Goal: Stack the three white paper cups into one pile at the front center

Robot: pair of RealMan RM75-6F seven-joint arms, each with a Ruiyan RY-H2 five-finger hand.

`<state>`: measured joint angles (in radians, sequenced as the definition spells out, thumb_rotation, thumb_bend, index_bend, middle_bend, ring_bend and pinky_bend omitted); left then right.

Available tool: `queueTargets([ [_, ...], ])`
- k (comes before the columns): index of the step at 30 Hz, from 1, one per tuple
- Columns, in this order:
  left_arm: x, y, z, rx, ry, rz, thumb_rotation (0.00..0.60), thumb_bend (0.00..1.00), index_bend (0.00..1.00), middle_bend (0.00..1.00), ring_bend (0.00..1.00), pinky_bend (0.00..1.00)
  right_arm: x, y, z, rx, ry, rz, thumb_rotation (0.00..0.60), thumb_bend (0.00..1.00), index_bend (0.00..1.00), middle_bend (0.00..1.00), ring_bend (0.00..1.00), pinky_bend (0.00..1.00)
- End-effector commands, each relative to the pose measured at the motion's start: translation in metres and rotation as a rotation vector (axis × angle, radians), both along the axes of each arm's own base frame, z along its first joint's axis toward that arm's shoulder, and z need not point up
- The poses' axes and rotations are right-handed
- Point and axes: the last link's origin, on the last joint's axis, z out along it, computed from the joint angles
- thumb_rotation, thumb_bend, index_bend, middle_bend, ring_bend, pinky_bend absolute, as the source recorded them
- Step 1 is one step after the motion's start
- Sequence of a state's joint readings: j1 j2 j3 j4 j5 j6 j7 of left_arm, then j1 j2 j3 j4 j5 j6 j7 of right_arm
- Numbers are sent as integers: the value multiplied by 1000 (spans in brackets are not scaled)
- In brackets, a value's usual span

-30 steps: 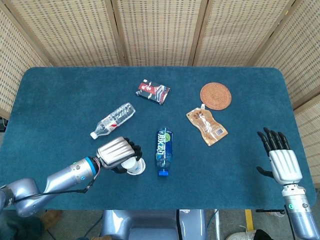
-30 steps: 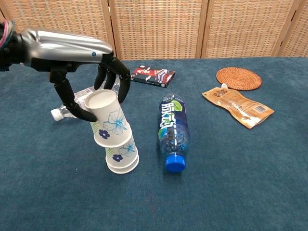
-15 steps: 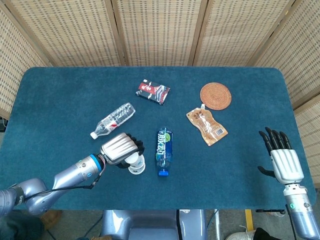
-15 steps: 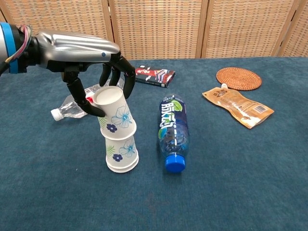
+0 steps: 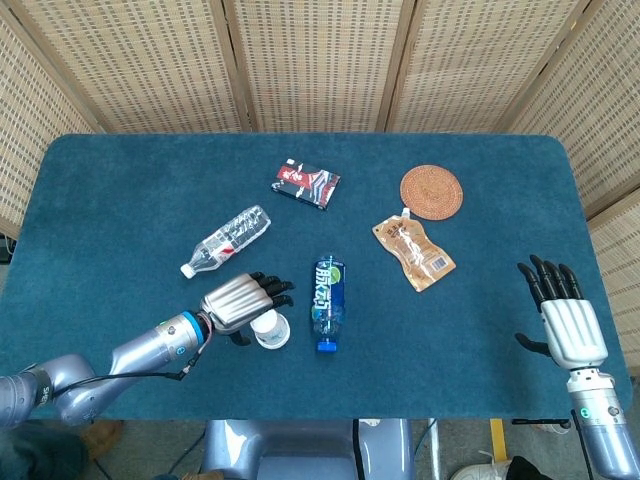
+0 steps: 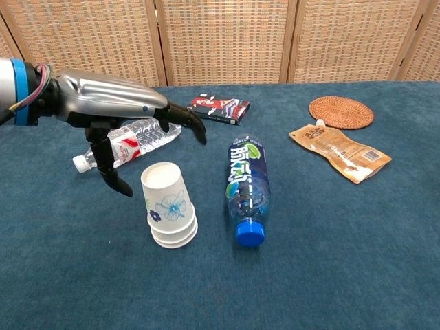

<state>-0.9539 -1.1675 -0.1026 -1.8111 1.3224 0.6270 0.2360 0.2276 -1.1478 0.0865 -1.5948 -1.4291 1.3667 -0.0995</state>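
White paper cups with blue flower prints (image 6: 169,205) stand upside down, nested into one low pile near the table's front centre; from above the pile (image 5: 268,329) shows as a white disc. My left hand (image 6: 127,118) hovers just above and behind the pile with fingers spread, holding nothing, and in the head view this left hand (image 5: 240,301) lies beside the cups. My right hand (image 5: 563,315) stays at the table's right front edge, fingers extended and apart, empty.
A blue-labelled bottle (image 6: 247,188) lies just right of the pile. A clear water bottle (image 6: 127,143) lies behind my left hand. Further back are a red-and-black box (image 6: 218,108), a woven coaster (image 6: 341,112) and an orange pouch (image 6: 339,151).
The top cup, held tilted above the pile earlier, has dropped down fully over the others. My left hand has let go and spread its fingers. The right hand barely moved.
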Motion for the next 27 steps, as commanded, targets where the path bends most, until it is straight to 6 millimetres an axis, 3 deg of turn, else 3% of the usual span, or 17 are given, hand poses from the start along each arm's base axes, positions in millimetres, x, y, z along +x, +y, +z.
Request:
queueTargets([
  [1, -1, 0, 4, 6, -16, 23, 600, 0, 0, 0, 0, 8, 1, 1, 0, 0, -1, 2, 600, 0, 15, 0, 0, 0],
  [3, -2, 1, 10, 27, -40, 41, 600, 0, 0, 0, 0, 0, 1, 1, 1, 1, -2, 4, 600, 0, 15, 0, 0, 0],
  [9, -31, 6, 50, 267, -162, 177, 600, 0, 0, 0, 0, 0, 4, 5, 2, -4, -8, 20, 600, 0, 16, 0, 0, 0],
  [12, -59, 2, 70, 476, -177, 256, 600, 0, 0, 0, 0, 0, 4, 6, 3, -8, -10, 26, 600, 0, 16, 0, 0, 0],
  [21, -149, -54, 98, 761, -281, 634, 600, 0, 0, 0, 0, 0, 3, 8, 2, -35, 0, 34, 600, 0, 15, 0, 0, 0],
  [27, -180, -84, 100, 805, -274, 704, 600, 0, 0, 0, 0, 0, 1, 6, 2, -51, 8, 31, 600, 0, 7, 0, 0, 0],
])
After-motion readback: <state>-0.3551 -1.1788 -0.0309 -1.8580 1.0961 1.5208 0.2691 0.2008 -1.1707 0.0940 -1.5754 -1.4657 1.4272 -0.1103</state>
